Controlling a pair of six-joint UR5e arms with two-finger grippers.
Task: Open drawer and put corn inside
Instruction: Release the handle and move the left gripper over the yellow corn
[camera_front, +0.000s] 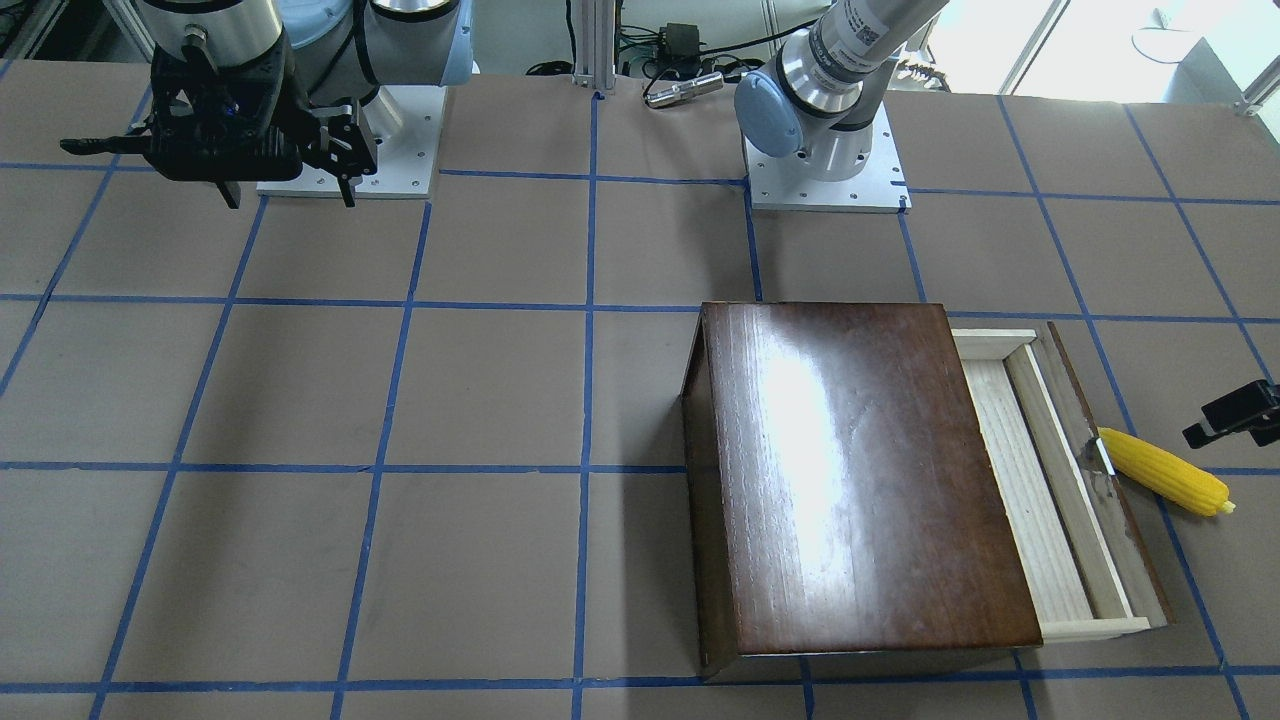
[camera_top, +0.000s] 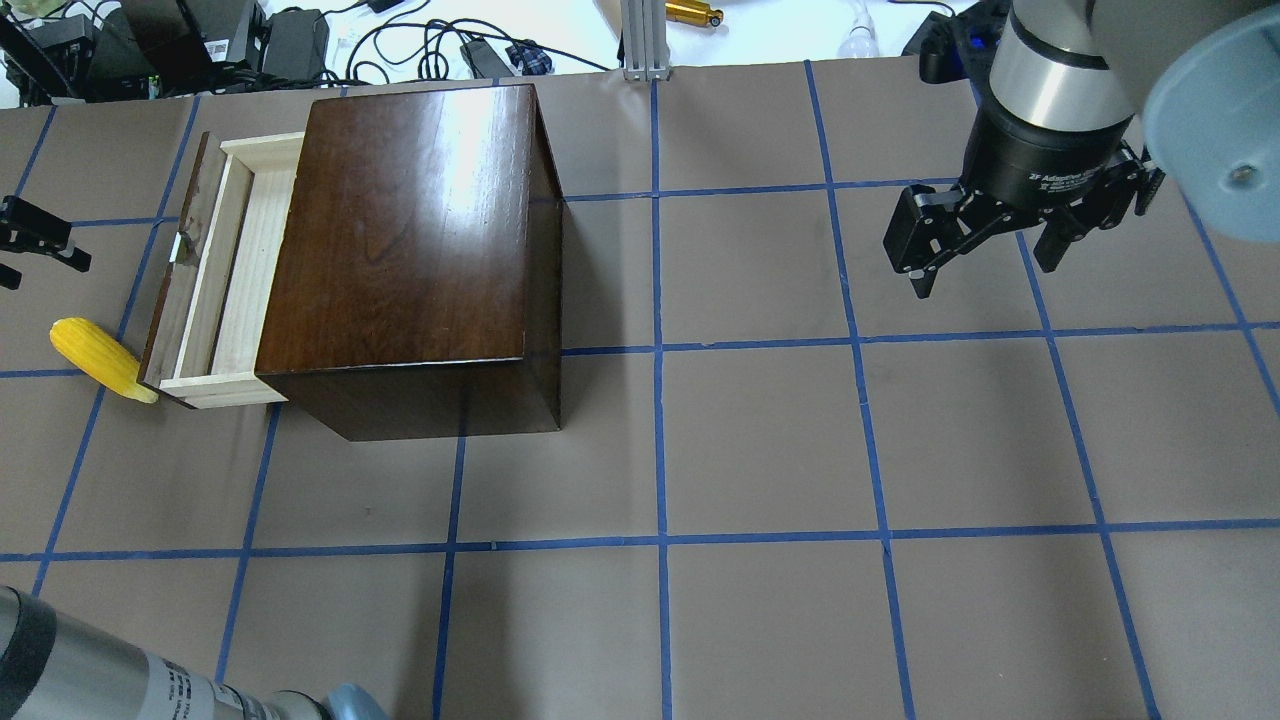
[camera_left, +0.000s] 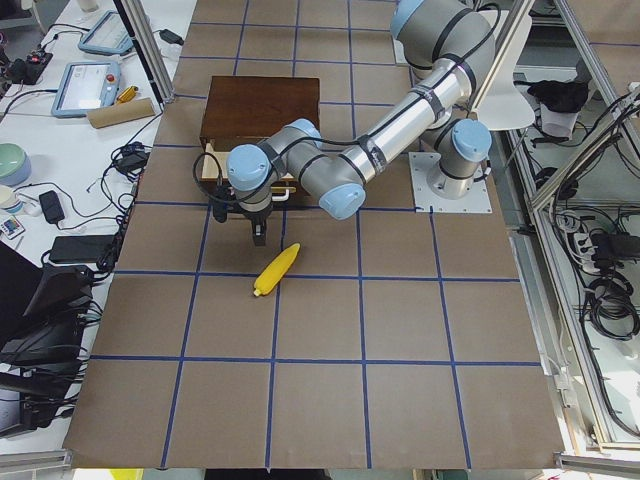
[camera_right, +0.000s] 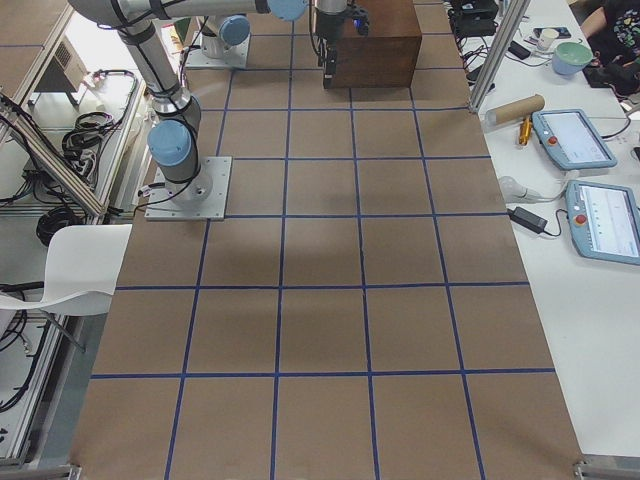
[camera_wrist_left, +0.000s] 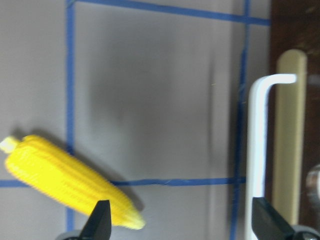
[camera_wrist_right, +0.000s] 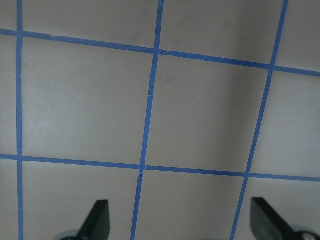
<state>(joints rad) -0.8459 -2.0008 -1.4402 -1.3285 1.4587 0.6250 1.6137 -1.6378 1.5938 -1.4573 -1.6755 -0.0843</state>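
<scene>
Your left hand hangs wide open and empty by the corn, which lies on the bench near the front of the part-open drawer — descend off-centre and a finger may clip that panel or roll the cob away.

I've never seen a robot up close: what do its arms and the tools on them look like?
The left arm and right arm are round silver tubes linked by bulky joints with pale blue caps, each bolted to a white square plate. A printed label wraps the left arm's tube. The left tool and right tool are black and two-fingered; the right tool's collar carries white lettering.
</scene>
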